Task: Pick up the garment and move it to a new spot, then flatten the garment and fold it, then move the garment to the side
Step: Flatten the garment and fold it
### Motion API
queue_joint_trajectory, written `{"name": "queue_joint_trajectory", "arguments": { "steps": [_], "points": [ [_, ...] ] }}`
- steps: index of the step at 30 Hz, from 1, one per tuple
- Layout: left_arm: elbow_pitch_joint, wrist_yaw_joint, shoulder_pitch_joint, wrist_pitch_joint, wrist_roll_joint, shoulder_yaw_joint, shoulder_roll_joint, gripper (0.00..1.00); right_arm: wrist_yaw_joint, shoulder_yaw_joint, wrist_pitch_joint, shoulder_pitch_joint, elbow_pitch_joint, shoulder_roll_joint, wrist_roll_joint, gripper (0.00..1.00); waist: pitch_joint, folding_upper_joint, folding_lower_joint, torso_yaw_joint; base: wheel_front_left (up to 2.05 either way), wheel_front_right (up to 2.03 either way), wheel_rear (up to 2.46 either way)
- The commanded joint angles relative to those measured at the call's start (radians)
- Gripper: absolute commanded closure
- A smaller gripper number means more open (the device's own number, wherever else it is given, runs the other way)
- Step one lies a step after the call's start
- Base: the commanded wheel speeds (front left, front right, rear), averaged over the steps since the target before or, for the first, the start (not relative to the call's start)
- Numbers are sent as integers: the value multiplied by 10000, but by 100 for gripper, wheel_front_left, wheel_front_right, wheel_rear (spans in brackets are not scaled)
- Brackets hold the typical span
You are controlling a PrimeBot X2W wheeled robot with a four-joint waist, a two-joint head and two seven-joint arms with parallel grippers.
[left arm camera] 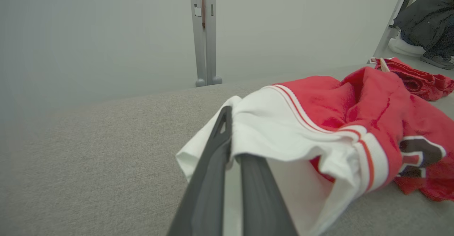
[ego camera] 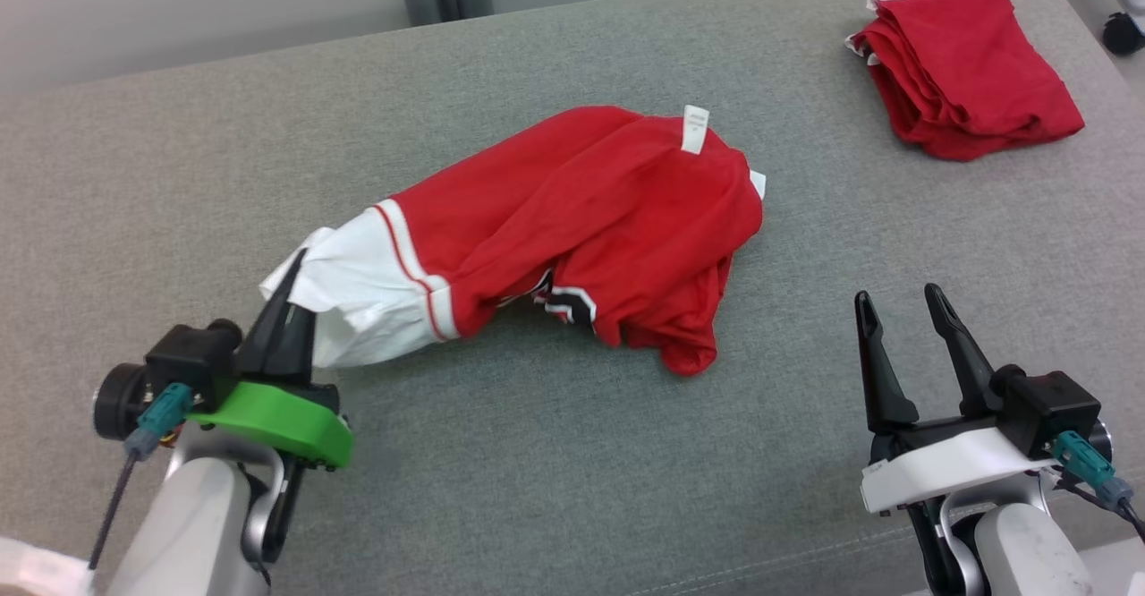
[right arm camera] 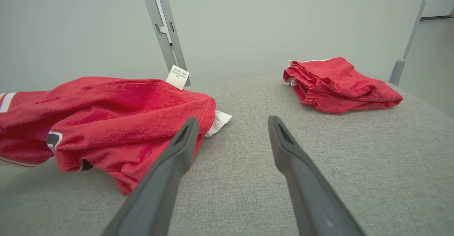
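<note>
A crumpled red garment [ego camera: 590,220] with a white sleeve and a white tag lies in a heap in the middle of the grey cloth surface. My left gripper [ego camera: 293,267] is shut on the white sleeve end at the garment's lower left. In the left wrist view the two dark fingers [left arm camera: 216,147] pinch the white fabric of the garment [left arm camera: 319,122]. My right gripper [ego camera: 899,296] stands open at the lower right, apart from the cloth, with nothing between its fingers. In the right wrist view the garment [right arm camera: 117,119] lies left of the open gripper [right arm camera: 230,122].
A second red garment [ego camera: 966,68], folded, lies at the far right corner of the grey surface [ego camera: 572,471]; it is also in the right wrist view [right arm camera: 337,83]. A pale wall and a grey post [left arm camera: 204,34] stand behind the surface.
</note>
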State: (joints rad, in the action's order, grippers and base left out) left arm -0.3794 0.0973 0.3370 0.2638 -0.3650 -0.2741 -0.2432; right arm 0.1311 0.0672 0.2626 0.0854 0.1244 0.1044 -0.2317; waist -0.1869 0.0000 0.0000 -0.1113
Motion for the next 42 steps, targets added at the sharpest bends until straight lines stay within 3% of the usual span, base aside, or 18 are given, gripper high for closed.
{"name": "queue_joint_trajectory", "arguments": {
  "steps": [1,7,12,13,14,15,30,42],
  "points": [
    [259,-123,-265,5,112,281,-210,100,-6,-38,31,-100,13,-8,-14,0,165,0,0,237,0,0,0],
    [1086,-486,-1191,5,121,1240,-628,100,-6,-23,31,-162,39,-34,-32,0,222,0,0,539,0,0,0],
    [865,-489,-2003,5,-30,1316,-469,100,-6,17,31,-126,91,-23,-61,0,182,0,0,727,0,0,0],
    [803,-470,-2055,5,-39,1295,-410,80,-6,10,31,-129,100,-13,-68,0,193,0,0,758,0,0,0],
    [736,-472,-2103,5,-33,1280,-357,45,-6,2,31,-141,112,2,-70,0,222,0,0,807,0,0,0],
    [717,-491,-2124,5,-13,1297,-319,0,-6,-1,31,-158,125,15,-72,0,251,0,0,844,0,0,0],
    [1856,-529,-2928,5,252,2730,74,0,-6,-128,31,-417,159,170,-54,0,928,0,0,1532,0,0,0],
    [2251,-288,-3217,5,947,3173,877,0,-6,108,31,-536,272,124,-121,0,1031,0,0,1462,0,0,0]
  ]
}}
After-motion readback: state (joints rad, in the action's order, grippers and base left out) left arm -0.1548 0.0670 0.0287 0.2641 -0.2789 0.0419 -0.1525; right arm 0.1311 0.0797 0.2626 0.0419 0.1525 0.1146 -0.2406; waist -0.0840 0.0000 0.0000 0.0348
